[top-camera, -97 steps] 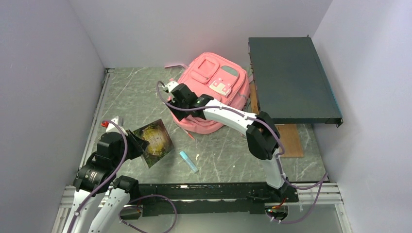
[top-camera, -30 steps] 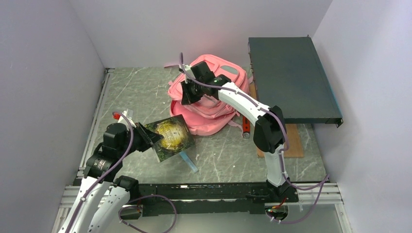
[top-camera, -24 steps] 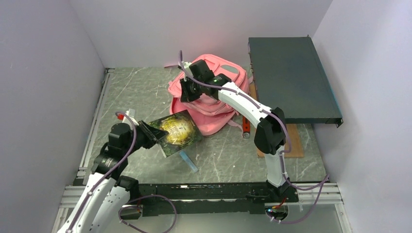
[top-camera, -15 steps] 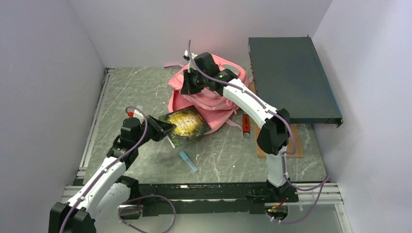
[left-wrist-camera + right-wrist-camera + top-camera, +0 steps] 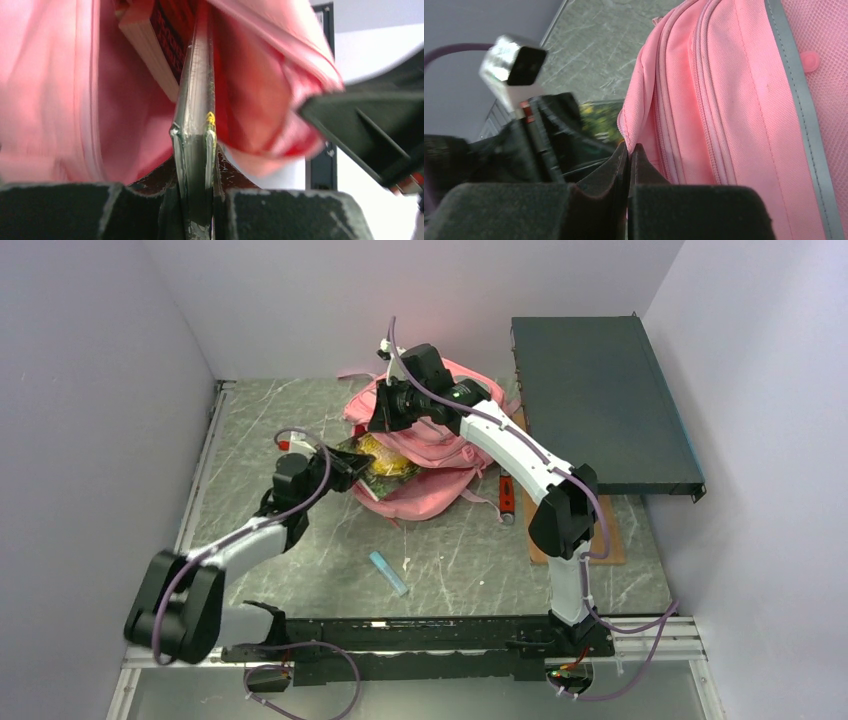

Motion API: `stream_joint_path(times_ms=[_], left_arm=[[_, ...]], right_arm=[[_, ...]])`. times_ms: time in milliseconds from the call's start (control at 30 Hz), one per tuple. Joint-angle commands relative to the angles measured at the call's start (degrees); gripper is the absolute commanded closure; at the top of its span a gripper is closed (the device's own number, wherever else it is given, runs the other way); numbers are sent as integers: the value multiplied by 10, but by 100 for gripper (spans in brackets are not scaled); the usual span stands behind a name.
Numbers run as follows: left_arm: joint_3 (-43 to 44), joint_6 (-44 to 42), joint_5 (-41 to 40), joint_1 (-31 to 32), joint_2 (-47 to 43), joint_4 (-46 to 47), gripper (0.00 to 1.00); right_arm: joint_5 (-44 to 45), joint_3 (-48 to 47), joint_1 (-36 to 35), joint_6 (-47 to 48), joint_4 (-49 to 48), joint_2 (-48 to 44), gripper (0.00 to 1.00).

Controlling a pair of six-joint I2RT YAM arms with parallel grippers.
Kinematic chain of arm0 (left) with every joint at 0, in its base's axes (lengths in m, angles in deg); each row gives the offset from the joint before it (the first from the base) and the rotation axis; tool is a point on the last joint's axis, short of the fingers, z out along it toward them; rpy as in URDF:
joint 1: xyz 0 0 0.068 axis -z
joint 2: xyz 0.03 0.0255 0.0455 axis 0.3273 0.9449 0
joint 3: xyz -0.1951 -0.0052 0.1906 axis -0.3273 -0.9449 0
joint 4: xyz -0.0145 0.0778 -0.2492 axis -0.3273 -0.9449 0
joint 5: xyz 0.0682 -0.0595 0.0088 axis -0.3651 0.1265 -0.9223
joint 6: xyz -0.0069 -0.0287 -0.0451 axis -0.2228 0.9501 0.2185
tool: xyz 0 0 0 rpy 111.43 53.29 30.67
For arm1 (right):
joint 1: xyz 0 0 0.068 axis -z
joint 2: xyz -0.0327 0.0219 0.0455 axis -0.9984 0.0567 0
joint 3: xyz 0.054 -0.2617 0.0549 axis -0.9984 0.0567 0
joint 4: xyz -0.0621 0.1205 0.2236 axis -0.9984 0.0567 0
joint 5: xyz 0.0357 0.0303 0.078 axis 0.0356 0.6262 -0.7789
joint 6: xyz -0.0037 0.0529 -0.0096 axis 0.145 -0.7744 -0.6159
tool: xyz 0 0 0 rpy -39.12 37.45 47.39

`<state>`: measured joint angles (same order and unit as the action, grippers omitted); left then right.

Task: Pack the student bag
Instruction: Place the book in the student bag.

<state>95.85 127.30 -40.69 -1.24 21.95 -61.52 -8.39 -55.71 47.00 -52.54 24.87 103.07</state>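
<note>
A pale blue pen (image 5: 388, 573) lies on the grey marbled tabletop (image 5: 260, 430), nearest the arm bases. Beyond it the left fingers (image 5: 295, 215) pinch a thin glossy book (image 5: 196, 125) by its near edge. The book's far part sits in the mouth of the student bag (image 5: 432, 490), beside a thicker red-covered book (image 5: 150, 45) inside. The pink bag lies at the far middle of the tabletop, just beside the dark flat case (image 5: 600, 390) on its right. A thick red object (image 5: 506, 498) lies on the tabletop close by the bag's right side. At the bag's upper lip the right fingers (image 5: 699, 212) are pressed together on a fold of pink fabric, holding it up off the lower half.
</note>
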Motion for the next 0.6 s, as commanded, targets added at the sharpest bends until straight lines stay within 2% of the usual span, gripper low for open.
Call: stream_joint_path(times_ms=[0,100,200,400,433,467,567], left_arm=[[55,25,-82,32,107,287,100],[123,26,-112,56,204,304,100],[185,40,-175,84,283,308,100],[309,62,-229,108,363,148,98],[328,69,-228,110,367,86,92],[341,80,-224,111,371,49,80],[344,96,-208,110,366,-2,35]], right_arm=[[-48,-60,-5,-15,-59,-54,100],[-65,-67,-4,-15,-55,-53,100],[-74,-71,-3,-13,-50,-49,100],[-78,-33,13,-4,-57,-67,100],[-82,-24,19,-5,-65,-70,100],[-87,-15,25,-7,-71,-74,100],[-103,19,42,-11,-90,-87,100]])
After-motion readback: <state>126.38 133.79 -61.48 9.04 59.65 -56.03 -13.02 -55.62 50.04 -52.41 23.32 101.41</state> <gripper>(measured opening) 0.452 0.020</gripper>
